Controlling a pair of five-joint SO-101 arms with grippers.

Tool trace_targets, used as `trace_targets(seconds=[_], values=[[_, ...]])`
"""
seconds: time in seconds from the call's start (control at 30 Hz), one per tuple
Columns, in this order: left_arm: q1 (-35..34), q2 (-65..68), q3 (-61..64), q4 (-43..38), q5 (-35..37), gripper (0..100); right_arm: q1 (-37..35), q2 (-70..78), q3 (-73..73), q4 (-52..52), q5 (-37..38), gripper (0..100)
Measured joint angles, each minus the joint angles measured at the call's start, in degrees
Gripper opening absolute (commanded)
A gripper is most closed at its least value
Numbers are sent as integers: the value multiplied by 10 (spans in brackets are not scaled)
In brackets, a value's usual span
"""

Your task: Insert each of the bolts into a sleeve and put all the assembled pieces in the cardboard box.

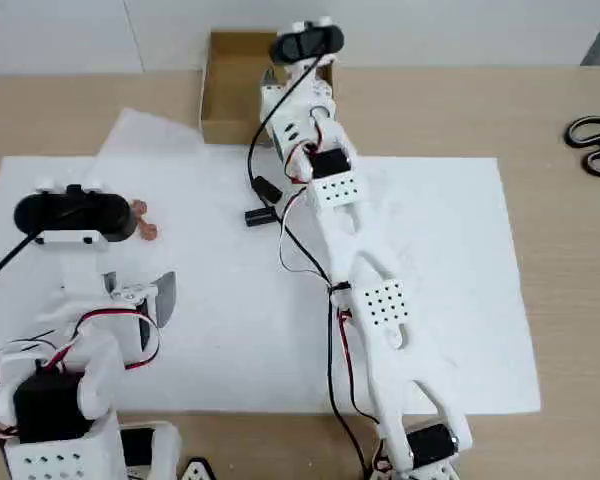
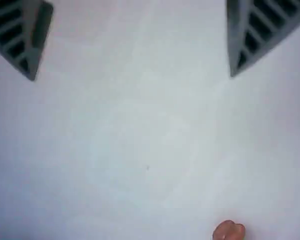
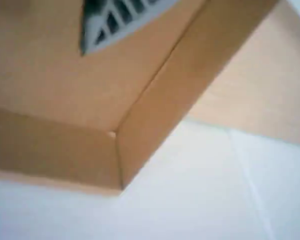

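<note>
Two small copper-coloured pieces lie on the white paper, just right of my left arm's black camera head. One of them peeks in at the edge of the left wrist view. My left gripper hangs open over bare paper a short way nearer the table's front than those pieces, with nothing between its fingers. The cardboard box stands at the back of the table. My right arm stretches across the paper to it, and my right gripper is over the inside of the box.
A white paper sheet covers most of the wooden table. Black scissors lie at the far right edge. Small black cable connectors hang beside the right arm. A second paper sheet sticks out left of the box.
</note>
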Motion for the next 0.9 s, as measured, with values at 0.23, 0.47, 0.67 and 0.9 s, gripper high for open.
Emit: trace_targets(seconds=[0.23, 0.47, 0.67, 0.9], values=[[0, 0, 0, 0, 0, 233, 1, -55, -64, 295, 0, 177], [0, 0, 0, 0, 0, 233, -15, -149, -71, 527, 0, 178], [0, 0, -1, 0, 0, 233, -56, -166, -72, 634, 3, 177], [-76, 0, -1, 0, 0, 233, -89, -166, -72, 641, 112, 177]])
